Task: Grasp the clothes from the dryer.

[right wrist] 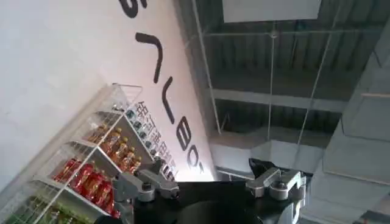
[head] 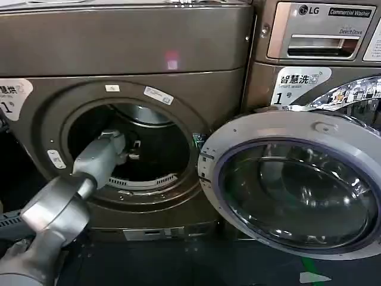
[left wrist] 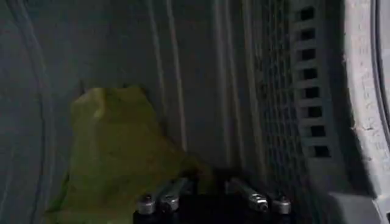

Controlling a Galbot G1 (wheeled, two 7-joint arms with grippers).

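Observation:
The bronze-brown dryer stands with its round porthole open, and its silver-rimmed glass door is swung out to the right. My left arm reaches through the porthole, with the left gripper deep inside the drum. In the left wrist view, a yellow-green piece of clothes lies against the ribbed drum wall. The left gripper is open just short of it, and one finger is close to the cloth's edge. My right gripper is open and holds nothing; it points up at a ceiling, away from the dryer.
A machine with an LG logo and silver panel stands at the upper right, behind the open door. The drum's perforated front band and pale rim lie beside the left gripper. A shelf of bottles appears in the right wrist view.

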